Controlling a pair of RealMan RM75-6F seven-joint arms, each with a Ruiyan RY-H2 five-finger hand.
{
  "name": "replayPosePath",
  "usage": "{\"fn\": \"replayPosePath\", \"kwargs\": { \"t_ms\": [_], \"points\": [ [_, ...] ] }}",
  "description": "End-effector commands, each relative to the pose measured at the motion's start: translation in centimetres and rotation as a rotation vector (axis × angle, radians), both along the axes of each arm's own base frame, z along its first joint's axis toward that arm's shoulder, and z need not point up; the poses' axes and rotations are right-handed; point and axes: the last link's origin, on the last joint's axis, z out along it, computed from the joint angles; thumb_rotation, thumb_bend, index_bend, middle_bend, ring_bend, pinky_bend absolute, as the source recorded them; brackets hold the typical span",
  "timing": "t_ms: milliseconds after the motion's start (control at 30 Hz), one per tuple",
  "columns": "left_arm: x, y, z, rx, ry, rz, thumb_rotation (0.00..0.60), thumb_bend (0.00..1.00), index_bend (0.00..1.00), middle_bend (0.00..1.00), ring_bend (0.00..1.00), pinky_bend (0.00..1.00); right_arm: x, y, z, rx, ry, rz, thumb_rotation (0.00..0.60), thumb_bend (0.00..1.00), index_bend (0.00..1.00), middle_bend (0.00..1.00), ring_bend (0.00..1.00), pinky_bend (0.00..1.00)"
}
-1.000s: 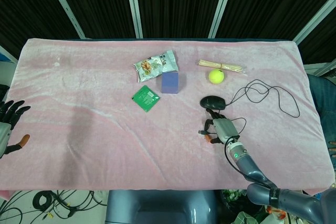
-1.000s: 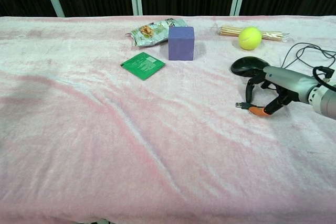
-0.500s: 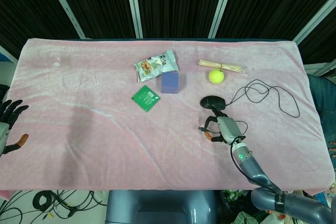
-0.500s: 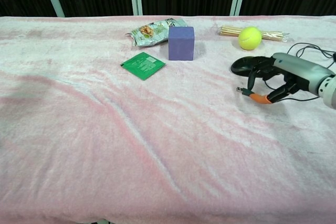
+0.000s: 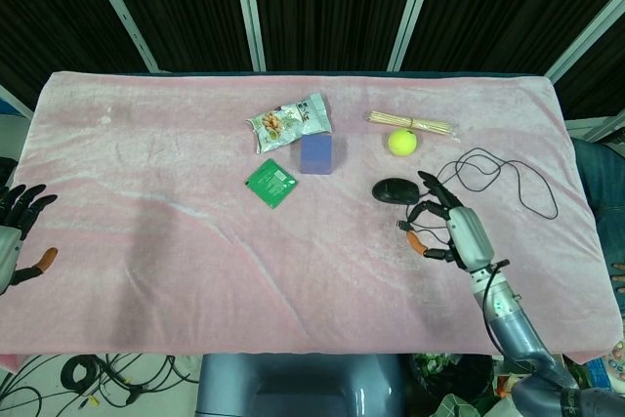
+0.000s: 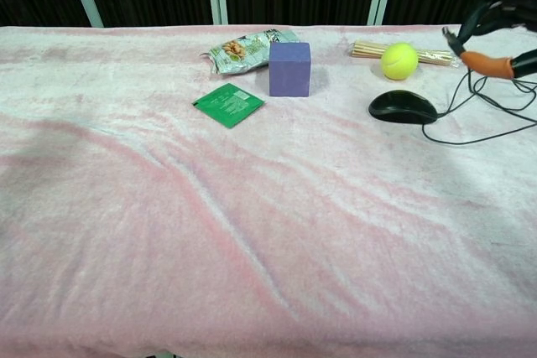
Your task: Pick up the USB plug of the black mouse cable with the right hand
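Between raised fingers (image 6: 482, 12), USB plug (image 6: 450, 37)

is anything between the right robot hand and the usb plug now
Nothing visible does: the right robot hand already pinches the USB plug in the air, with the cable hanging down to the black mouse.

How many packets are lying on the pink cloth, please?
2. The snack packet lies toward the far edge, up-left of the purple cube. The green packet lies flat, nearer than it, left of the cube. None seems hidden.
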Motion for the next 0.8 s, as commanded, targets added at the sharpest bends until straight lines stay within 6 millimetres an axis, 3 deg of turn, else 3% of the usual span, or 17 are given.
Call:
{"fn": "replayPosePath", "kwargs": {
  "t_ms": [33,400,800],
  "points": [
    [0.0,0.0,0.0,0.002,0.002,0.002,0.6,0.31,0.15,0.06,0.0,0.0,0.5,2.0,1.4,-0.021,-0.026,0.059,0.6,0.39,0.61,0.06,0.12,0.17],
    [-0.3,0.3,0.3,0.02,-0.008,0.016,0.6,0.31,0.15,0.06,0.0,0.0,1.2,7.1,1.4,-0.047,-0.057,0.196,0.6,0.39,0.61,0.06,0.12,0.17],
    [-0.4,0.4,0.0,0.011,0.005,0.024,0.6,0.31,0.15,0.06,0.0,0.0,1.2,9.9,1.1,-0.081,-0.055,0.225,0.6,0.39,0.62,0.06,0.12,0.17]
  ]
}}
